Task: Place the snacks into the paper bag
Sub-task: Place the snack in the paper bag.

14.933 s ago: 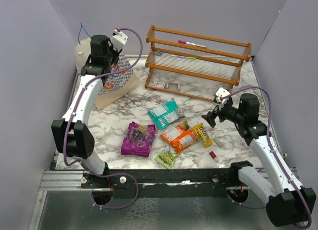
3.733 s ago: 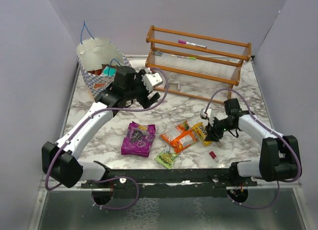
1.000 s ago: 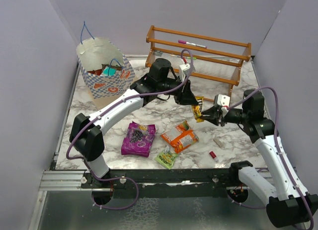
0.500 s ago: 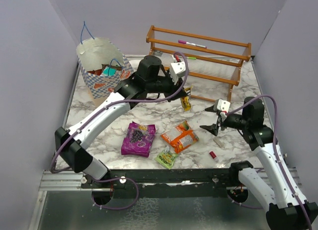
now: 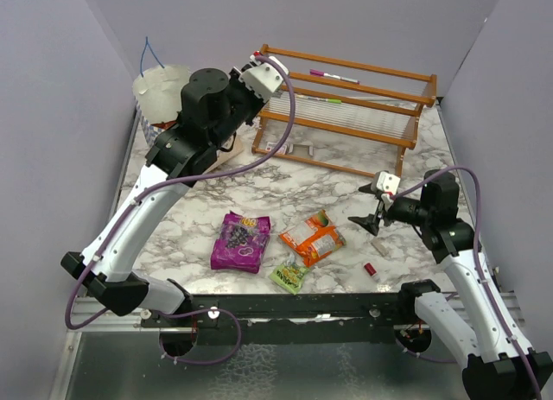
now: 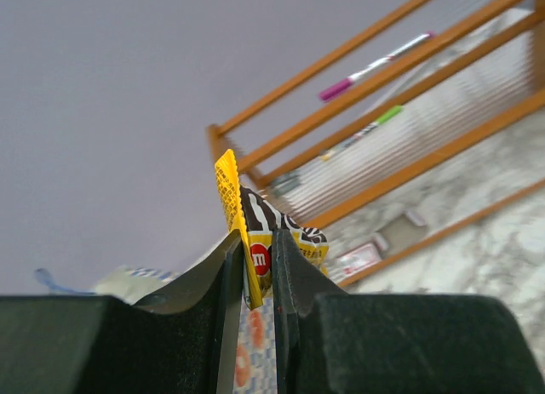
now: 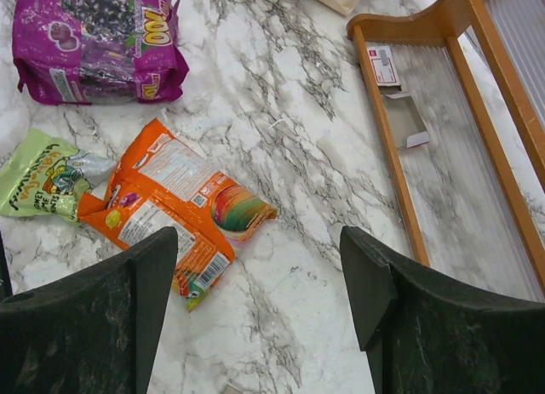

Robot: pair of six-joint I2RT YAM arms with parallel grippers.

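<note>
My left gripper (image 6: 255, 245) is shut on a yellow packet (image 6: 255, 228) with brown print, held high beside the paper bag (image 5: 155, 85) at the back left. In the left wrist view the bag's blue-and-white checks (image 6: 255, 347) show just below the fingers. In the top view my left arm (image 5: 207, 102) hides much of the bag and the packet. My right gripper (image 5: 367, 208) is open and empty above the table, right of the orange packet (image 5: 313, 238). The purple packet (image 5: 240, 242) and the small light-green packet (image 5: 289, 275) lie on the marble. The right wrist view shows the orange (image 7: 174, 207), purple (image 7: 98, 41) and light-green (image 7: 43, 185) packets.
A wooden rack (image 5: 346, 102) stands at the back, with a pink marker on its top shelf; its lower rail also shows in the right wrist view (image 7: 396, 147). A tiny red cylinder (image 5: 370, 269) and a small beige stick (image 5: 380, 247) lie near my right gripper.
My left arm has swung back and left with the yellow packet, from mid-table up to the paper bag. My right gripper has stayed open and hardly moved.
</note>
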